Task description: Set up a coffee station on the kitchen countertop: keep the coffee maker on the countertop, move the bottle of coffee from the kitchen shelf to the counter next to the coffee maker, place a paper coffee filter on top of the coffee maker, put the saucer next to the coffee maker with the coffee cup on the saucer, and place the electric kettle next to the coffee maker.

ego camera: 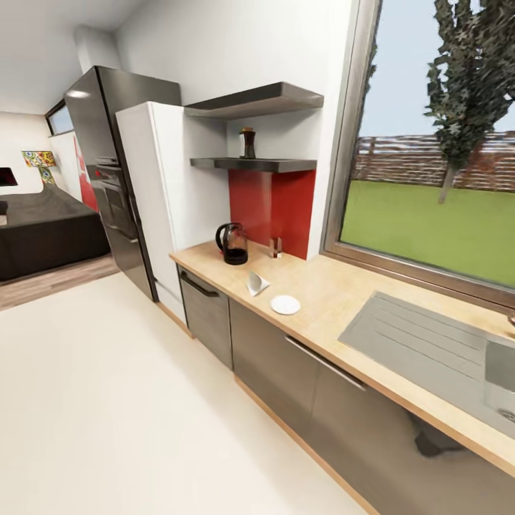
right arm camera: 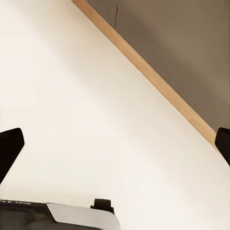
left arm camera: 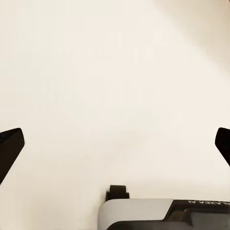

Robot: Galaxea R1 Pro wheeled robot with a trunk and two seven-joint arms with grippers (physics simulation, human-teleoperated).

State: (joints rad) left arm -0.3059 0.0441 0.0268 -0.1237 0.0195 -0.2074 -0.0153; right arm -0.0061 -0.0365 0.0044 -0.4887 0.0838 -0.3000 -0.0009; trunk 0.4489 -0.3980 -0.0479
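Observation:
On the lower wall shelf [ego camera: 254,164] stands a dark bottle of coffee [ego camera: 247,143]. Below it, on the wooden countertop [ego camera: 336,293], a black jug-shaped appliance with a handle, which looks like the electric kettle [ego camera: 232,243], sits by the red backsplash. Next to it is a small brownish object [ego camera: 276,247], too small to identify. A white paper coffee filter [ego camera: 256,283] lies on its side near the counter's front edge, and a white saucer [ego camera: 285,305] lies just right of it. My left gripper [left arm camera: 115,143] and right gripper [right arm camera: 115,143] both hang open over the pale floor, holding nothing.
A steel sink with drainboard [ego camera: 436,350] is set into the counter at the right, under a large window [ego camera: 436,179]. Grey cabinet fronts [ego camera: 279,365] run below the counter. A white tall cabinet [ego camera: 154,200] and a dark fridge [ego camera: 107,172] stand at the counter's left end.

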